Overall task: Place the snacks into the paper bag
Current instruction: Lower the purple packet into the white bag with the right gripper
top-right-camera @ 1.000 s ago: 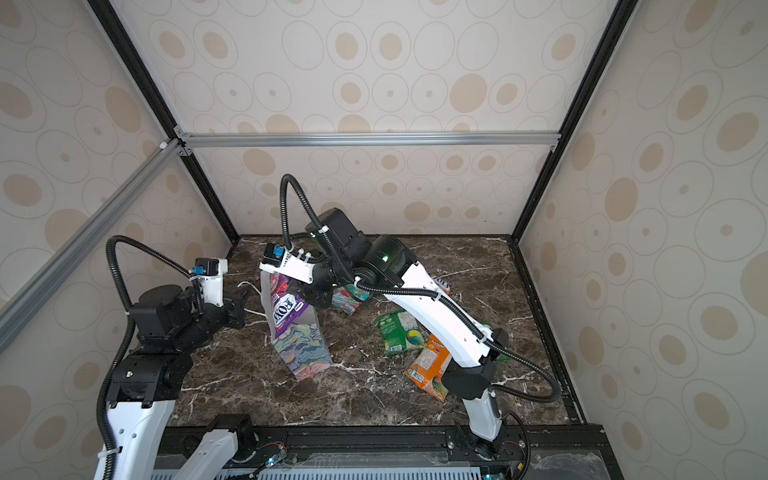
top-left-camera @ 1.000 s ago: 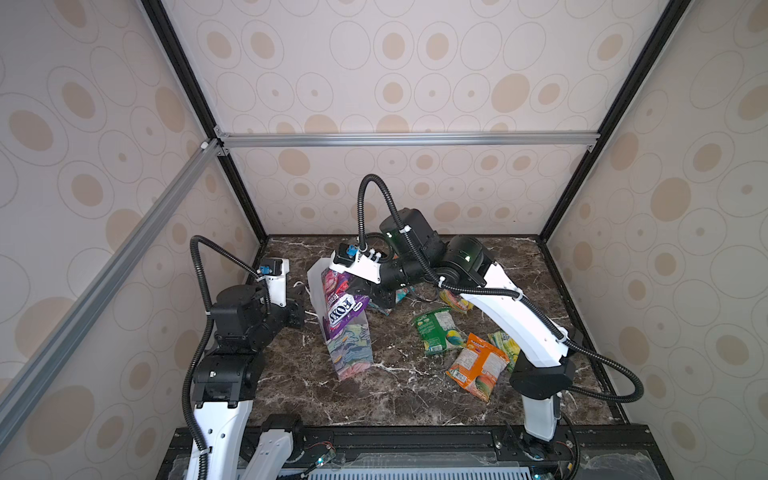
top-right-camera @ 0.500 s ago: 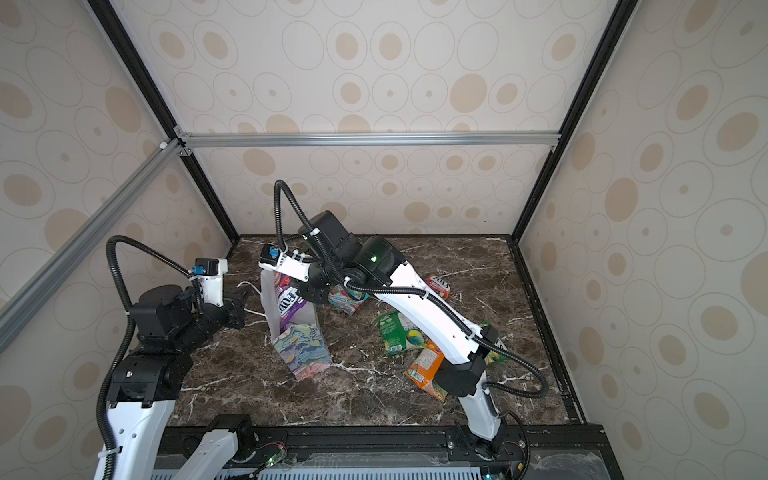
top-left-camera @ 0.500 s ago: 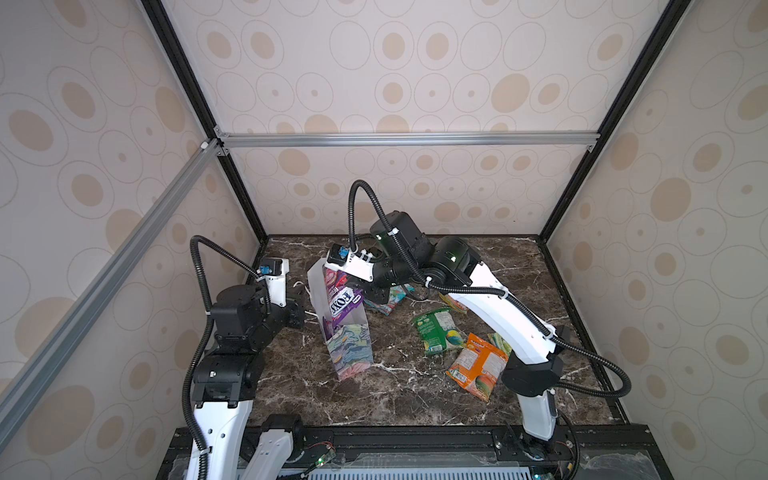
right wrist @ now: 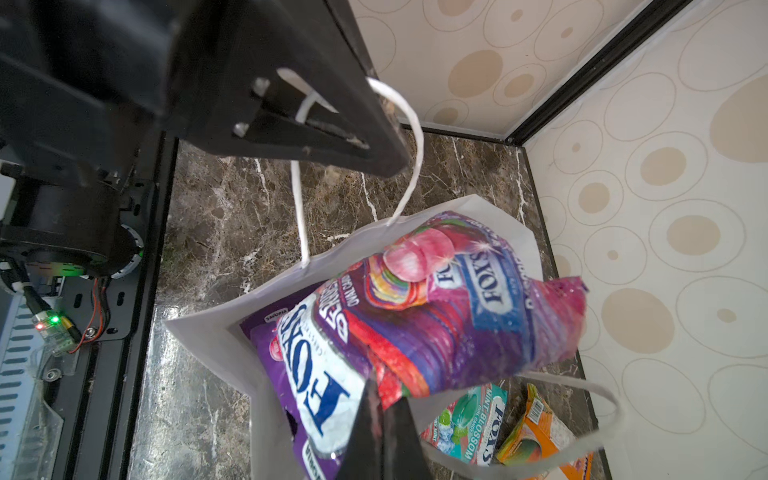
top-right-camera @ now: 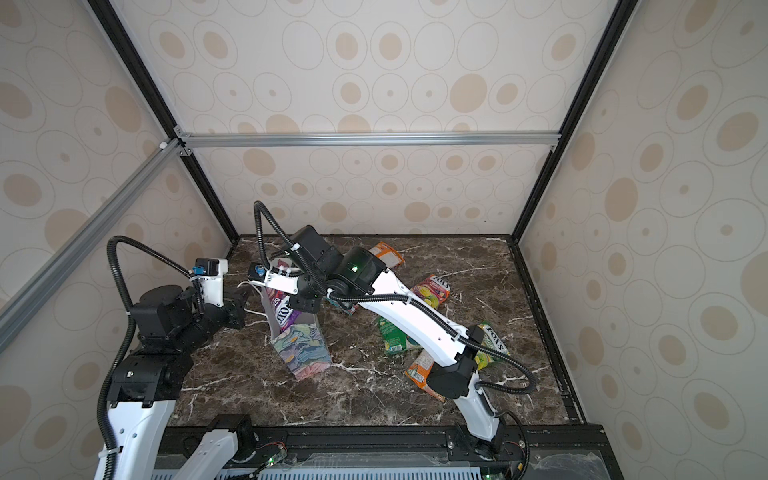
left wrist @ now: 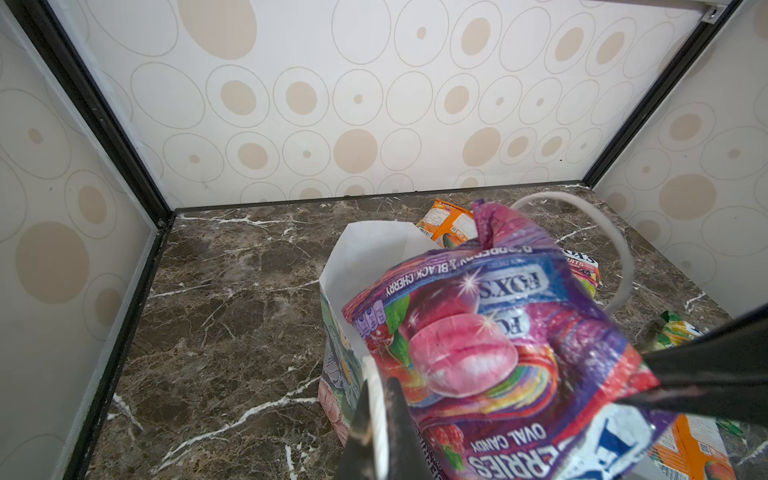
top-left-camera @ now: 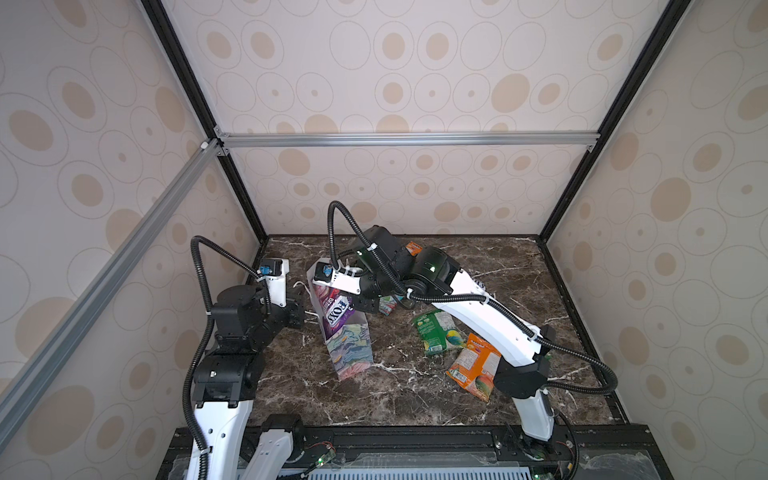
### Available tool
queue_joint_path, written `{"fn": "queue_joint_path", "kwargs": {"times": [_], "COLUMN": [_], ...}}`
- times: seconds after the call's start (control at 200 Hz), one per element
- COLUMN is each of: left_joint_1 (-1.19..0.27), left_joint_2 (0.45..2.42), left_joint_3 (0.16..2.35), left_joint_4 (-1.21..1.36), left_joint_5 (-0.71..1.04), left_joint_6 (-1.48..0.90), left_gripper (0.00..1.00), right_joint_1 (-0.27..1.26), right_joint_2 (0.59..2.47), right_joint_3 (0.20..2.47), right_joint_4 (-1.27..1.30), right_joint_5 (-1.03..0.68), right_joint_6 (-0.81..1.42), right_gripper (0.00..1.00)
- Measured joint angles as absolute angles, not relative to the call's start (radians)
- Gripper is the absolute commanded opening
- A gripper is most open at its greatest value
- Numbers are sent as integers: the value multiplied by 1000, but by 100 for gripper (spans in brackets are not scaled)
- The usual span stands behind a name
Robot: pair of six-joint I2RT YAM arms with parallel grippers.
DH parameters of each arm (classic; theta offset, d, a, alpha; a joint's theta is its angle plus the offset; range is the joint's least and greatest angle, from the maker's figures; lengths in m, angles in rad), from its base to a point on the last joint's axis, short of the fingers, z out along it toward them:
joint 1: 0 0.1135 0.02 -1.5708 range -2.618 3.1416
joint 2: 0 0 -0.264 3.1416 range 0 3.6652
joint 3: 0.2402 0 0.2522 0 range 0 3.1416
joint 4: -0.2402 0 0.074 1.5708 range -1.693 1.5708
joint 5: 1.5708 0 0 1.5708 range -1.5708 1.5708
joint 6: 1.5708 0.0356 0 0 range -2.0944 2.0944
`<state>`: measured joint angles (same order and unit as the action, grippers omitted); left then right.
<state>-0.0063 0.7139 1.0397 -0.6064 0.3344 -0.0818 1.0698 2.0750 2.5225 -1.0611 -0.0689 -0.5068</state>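
The paper bag (top-left-camera: 351, 355) (top-right-camera: 303, 353) stands upright, its white inside (left wrist: 365, 253) (right wrist: 232, 332) showing. My left gripper (top-left-camera: 301, 316) (left wrist: 376, 374) is shut on the bag's white cord handle (left wrist: 377, 399) (right wrist: 415, 137), at the bag's left side. My right gripper (top-left-camera: 368, 306) (right wrist: 382, 395) is shut on a purple FOX'S snack packet (top-left-camera: 332, 312) (top-right-camera: 283, 309) (left wrist: 478, 332) (right wrist: 457, 311), which hangs partly inside the bag's mouth. Another purple packet (right wrist: 266, 345) lies deeper in the bag.
Loose snacks lie right of the bag: a green packet (top-left-camera: 436, 332), an orange one (top-left-camera: 473, 368), a teal mint one (right wrist: 473, 424), a red-yellow one (top-right-camera: 432, 289), a green-yellow one (top-right-camera: 492, 341), and an orange one (top-right-camera: 386, 253) near the back wall.
My right arm has drawn back and left a little, carrying the purple packet lower into the bag's mouth. The left arm keeps hold of the handle and has not moved.
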Motion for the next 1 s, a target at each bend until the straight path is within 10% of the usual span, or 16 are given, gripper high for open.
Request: {"fn": "queue_joint_path", "kwargs": {"times": [1.0], "left_joint_1": [-7], "left_joint_2": [706], "left_joint_3": [1038], "left_joint_4": [-607], "left_joint_5": [334], "left_joint_6": [-82], "left_gripper": [0], "right_joint_1": [1167], "right_joint_2": [2125], "right_joint_3": [2497], "right_joint_4": [-1050], "right_joint_5": [261], "right_joint_6": [-395], "right_gripper": [3]}}
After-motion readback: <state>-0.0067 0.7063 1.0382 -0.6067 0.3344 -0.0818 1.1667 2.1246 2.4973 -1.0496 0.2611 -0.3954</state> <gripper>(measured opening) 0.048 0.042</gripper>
